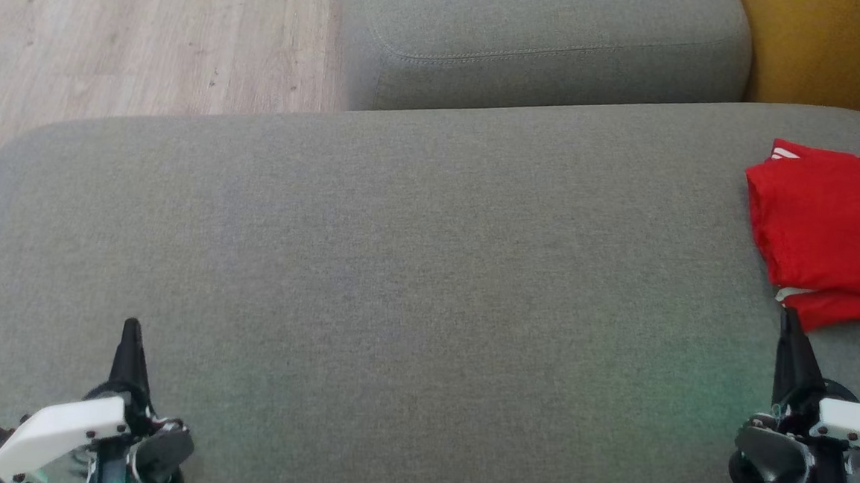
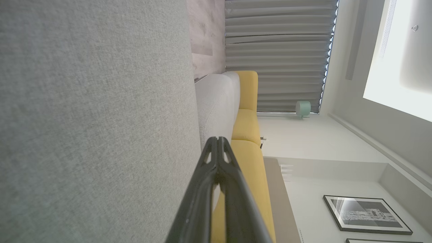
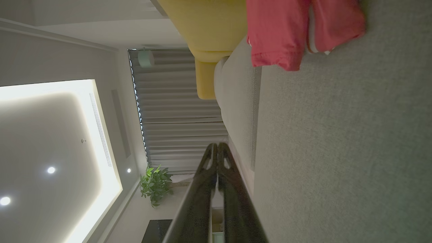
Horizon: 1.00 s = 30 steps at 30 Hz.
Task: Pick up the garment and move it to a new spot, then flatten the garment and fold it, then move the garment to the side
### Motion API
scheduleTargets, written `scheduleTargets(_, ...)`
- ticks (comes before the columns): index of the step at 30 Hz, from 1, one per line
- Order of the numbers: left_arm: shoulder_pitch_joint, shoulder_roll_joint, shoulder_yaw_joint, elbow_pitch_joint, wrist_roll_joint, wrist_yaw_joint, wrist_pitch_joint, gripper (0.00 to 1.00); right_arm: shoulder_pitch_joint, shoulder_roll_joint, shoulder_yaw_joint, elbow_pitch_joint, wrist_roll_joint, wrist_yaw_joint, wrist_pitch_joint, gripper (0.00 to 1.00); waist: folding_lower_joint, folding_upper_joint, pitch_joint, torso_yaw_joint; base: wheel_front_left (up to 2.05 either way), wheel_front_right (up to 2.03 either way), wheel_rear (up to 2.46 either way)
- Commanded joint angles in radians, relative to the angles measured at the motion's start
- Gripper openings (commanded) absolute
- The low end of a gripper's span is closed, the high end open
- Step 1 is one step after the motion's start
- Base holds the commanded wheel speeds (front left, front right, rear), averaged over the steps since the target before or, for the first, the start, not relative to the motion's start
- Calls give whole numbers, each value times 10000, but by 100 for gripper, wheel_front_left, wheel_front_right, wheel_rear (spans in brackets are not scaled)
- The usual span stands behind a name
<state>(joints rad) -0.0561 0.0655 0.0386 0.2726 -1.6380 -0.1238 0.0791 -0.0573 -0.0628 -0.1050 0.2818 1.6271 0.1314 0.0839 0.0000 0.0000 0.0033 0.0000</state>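
Grey fabric spreads across most of what we see: a wide seat (image 1: pixel 398 269) with a second grey cushion (image 1: pixel 547 39) behind it. Pale wood floor (image 1: pixel 114 28) lies to the far left, and a yellow sofa (image 1: pixel 830 49) stands at the far right corner.

The garment (image 1: pixel 834 229) is red with white trim. It lies folded on the seat's right end, running off the right edge of our head view, with one white stripe showing at its far corner and another at its near hem.

Our left gripper (image 1: pixel 131 328) hangs over the seat's near left, well apart from the garment. Its jaws are pressed together, tip against tip, with nothing between them.

Our right gripper (image 1: pixel 790 316) sits at the near right, its jaws likewise clenched on nothing. From the head its tip shows just below the garment's near hem. From the right wrist, bare seat lies between the tips and the cloth, so the two are apart.

Beyond the left gripper we see a grey pleated curtain (image 2: pixel 276 50) and a framed picture (image 2: pixel 366 214) on a white wall. Past the right gripper stands a green plant (image 3: pixel 155 184).
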Motion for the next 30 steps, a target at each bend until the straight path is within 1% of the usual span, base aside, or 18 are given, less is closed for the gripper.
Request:
scheduleTargets(1,-489,98,404,-290,5,-69,62,0,-482,-63,172,-385,31,-7,84,0,0,0,-1,0,0,0,0)
scheduleTargets(30,-498,23,510,-285,94,-69,148,0,-490,-4,88,-380,-39,-7,152,0,0,0,-1,0,0,0,0)
